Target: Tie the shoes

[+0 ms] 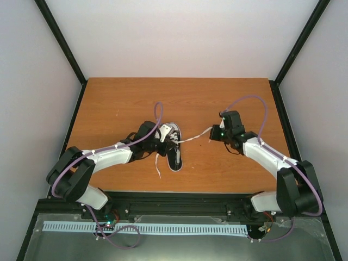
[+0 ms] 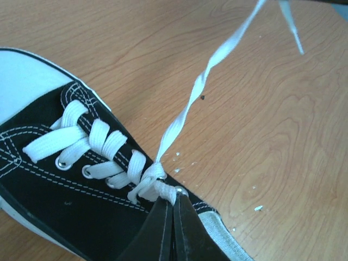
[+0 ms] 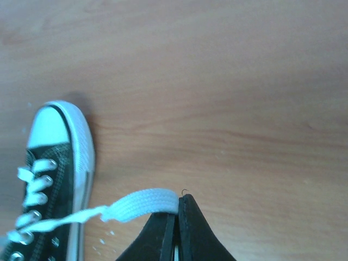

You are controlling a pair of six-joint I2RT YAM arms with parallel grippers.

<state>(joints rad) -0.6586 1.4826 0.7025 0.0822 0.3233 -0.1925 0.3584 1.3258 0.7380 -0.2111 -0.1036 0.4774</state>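
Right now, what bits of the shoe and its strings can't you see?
- Left wrist view: the sneaker has its heel cut off by the bottom edge. The left fingers hide the bit of lace under them.
- Right wrist view: the lace tip is hidden behind the right fingers. The picture's edge cuts off the sneaker's heel.
- Top view: the lacing is too small to read and partly under the left fingers.

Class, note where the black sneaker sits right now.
Top view: the sneaker lies near the middle of the table, beside the left pincer, with the right pincer off to its right.
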